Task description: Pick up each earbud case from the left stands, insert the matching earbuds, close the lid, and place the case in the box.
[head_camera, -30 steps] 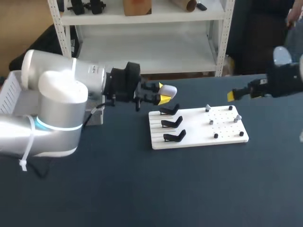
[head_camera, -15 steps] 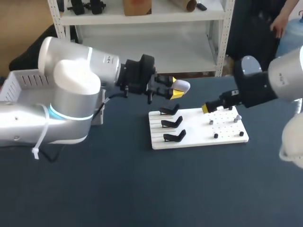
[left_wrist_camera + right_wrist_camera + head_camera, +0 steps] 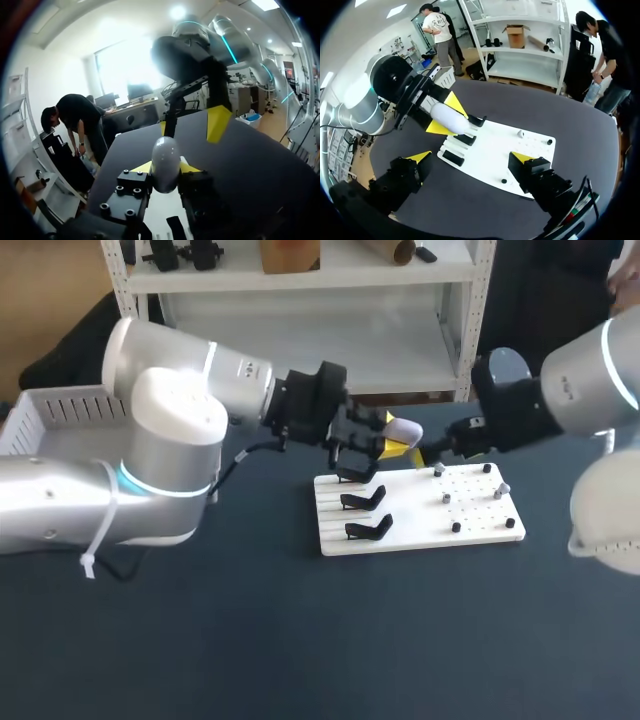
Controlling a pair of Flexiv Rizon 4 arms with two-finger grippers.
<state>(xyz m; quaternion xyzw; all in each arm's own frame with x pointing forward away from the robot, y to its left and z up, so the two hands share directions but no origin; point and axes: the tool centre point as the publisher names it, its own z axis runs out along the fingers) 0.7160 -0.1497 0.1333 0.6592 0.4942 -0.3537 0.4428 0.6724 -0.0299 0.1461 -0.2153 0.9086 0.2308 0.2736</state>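
Above table, case in left pincer

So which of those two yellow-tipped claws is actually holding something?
The left claw, coming in from the left: it pinches the white case between its tips. The right claw is open, holding nothing.

Left tool clamps the earbud case; right tool spread wide.

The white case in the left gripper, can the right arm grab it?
Probably yes. The right gripper is open and faces the case, with nothing between them. But the left gripper is shut on it, so only its free end looks easy to grab.
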